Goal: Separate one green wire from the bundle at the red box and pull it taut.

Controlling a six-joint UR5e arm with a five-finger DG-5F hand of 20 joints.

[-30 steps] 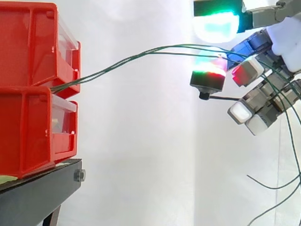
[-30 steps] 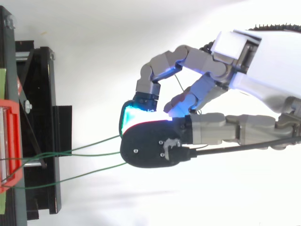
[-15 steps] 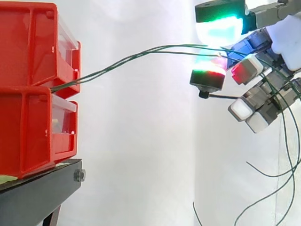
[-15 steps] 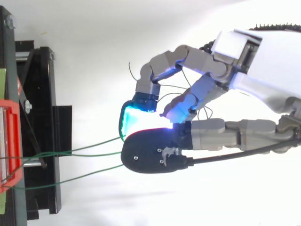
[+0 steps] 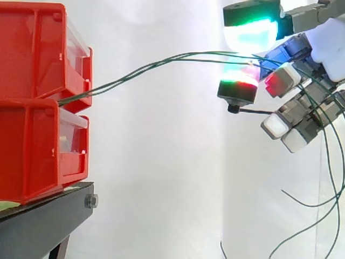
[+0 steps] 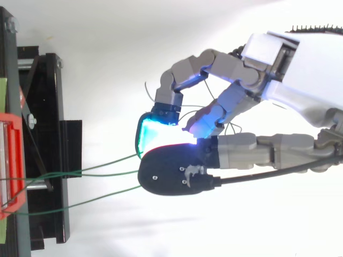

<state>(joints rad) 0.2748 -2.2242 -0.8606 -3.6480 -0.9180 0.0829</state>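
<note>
Side view: the green wires (image 5: pixel 161 60) arc, slack, from the red bins (image 5: pixel 32 54) to the hand (image 5: pixel 323 43), whose curled fingers pinch them (more than one, it seems). Top view: several strands cross the black stand (image 6: pixel 43 134) into the hand (image 6: pixel 252 150). Best to shed all but one before drawing away steadily.

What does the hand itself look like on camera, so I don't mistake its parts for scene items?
The hand has a white shell behind grey, blocky metal fingers. Its thick fingertip pads glow cyan-green, red and white; one has a rounded black back with small screws.
</note>
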